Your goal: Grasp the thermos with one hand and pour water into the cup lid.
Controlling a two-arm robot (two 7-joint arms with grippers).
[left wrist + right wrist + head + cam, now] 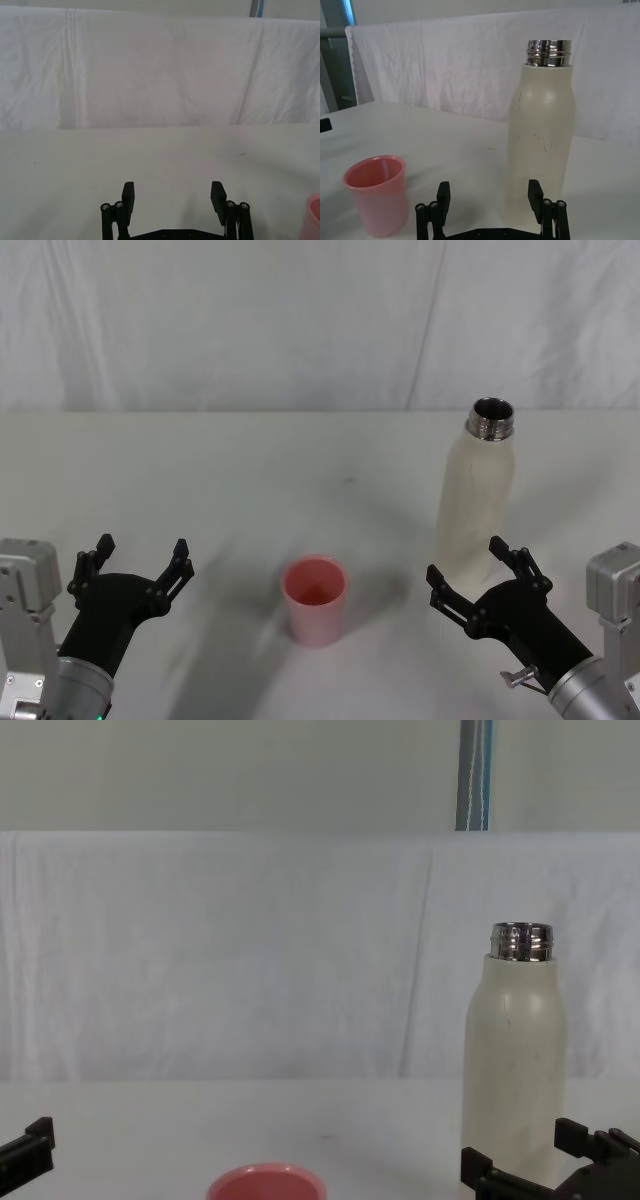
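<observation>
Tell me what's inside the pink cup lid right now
The cup lid stands upright and open; from the head view its pink inner wall and bottom look bare, with no water evident. The thermos stands uncapped beside it, its contents hidden below the steel neck.

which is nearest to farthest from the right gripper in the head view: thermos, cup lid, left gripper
From the right gripper, open:
1. thermos, standing just ahead of its fingers.
2. cup lid, toward the table's middle, on its left.
3. left gripper, open, at the far left.
</observation>
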